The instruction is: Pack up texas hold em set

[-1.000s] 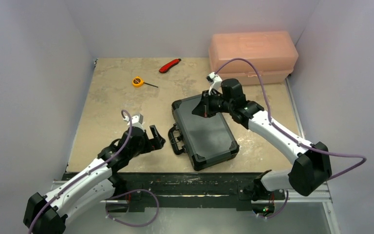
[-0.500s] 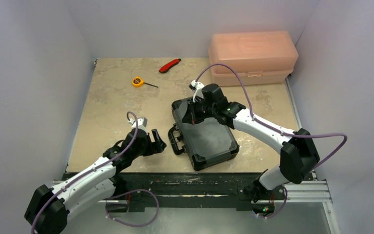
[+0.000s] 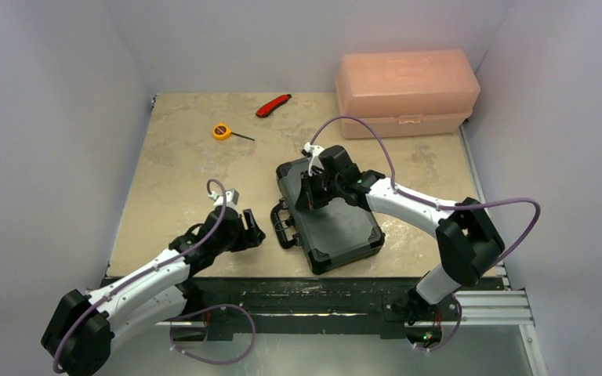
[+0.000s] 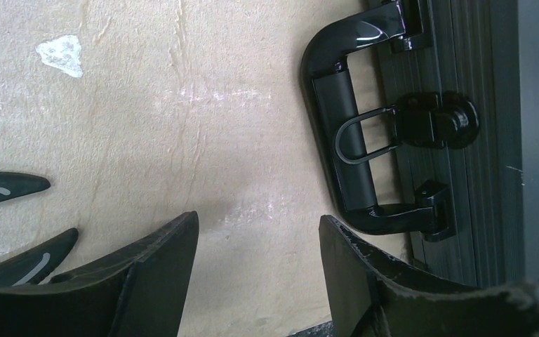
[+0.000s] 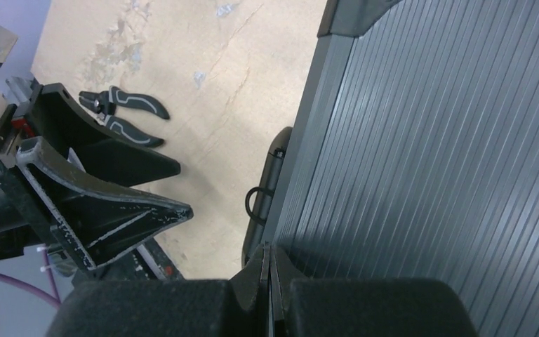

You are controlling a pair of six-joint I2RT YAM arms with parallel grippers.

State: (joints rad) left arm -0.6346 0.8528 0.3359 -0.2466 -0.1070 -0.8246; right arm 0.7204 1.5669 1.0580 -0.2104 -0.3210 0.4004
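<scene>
Black hard case [image 3: 345, 227] lying shut near the middle of the tan table [image 3: 180, 164] in the overhead view, handle [image 3: 282, 225] turned toward the left arm; no chips, cards or dice in sight, so presumably packed inside. On the far part of the lid, near the handle side, right gripper [image 3: 309, 196]; just beside the handle but apart from it, left gripper [image 3: 251, 227]. Well away at the back, pink plastic box [image 3: 407, 90], red utility knife [image 3: 273, 105] and yellow-handled screwdriver. From the left wrist: fingers [image 4: 154, 274] spread wide with nothing between them, bare table beneath, handle and centre latch [image 4: 435, 119] just ahead, whether fastened impossible to tell; pliers [image 4: 10, 189] off to one side. From the right wrist: jaws pinched together on nothing, tips seemingly pressed to the ribbed lid. Probable step in hand: fastening the latch. Hold steady downward pressure with the right to seat the lid, bring the left in square to the latch, and steer clear of the handle loop.
</scene>
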